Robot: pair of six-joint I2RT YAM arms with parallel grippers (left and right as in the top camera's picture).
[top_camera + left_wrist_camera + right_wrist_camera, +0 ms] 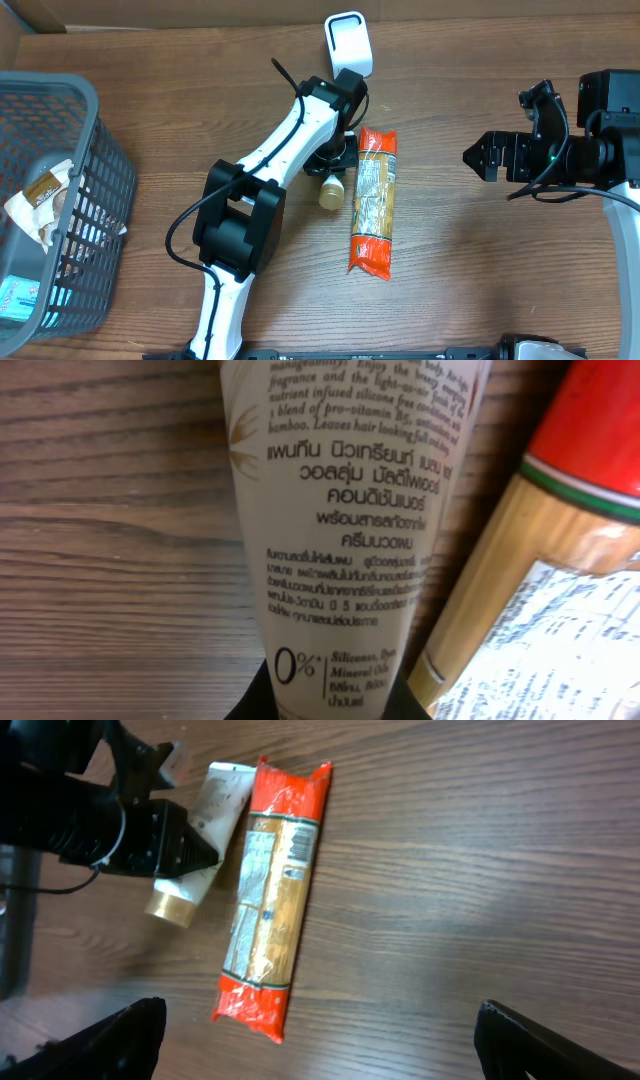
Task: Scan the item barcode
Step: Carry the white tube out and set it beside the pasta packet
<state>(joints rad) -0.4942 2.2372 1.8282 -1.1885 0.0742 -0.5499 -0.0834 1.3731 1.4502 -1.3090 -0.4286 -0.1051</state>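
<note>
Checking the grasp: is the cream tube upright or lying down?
Lying down: the tube lies lengthwise beside the pasta packet, jaws of the left gripper shut on it.

A red-ended pasta packet (268, 890) lies on the wooden table (480, 870); just left of it, the left gripper (185, 855) clamps a cream tube (222, 795).

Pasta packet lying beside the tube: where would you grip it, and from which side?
Probably mid-length, jaws across the narrow width, coming down from its right. The pasta packet lies flat and is too long to span endwise. Its left edge is crowded by the tube and the left gripper shut on it; the open right gripper stands on the free side.
</note>
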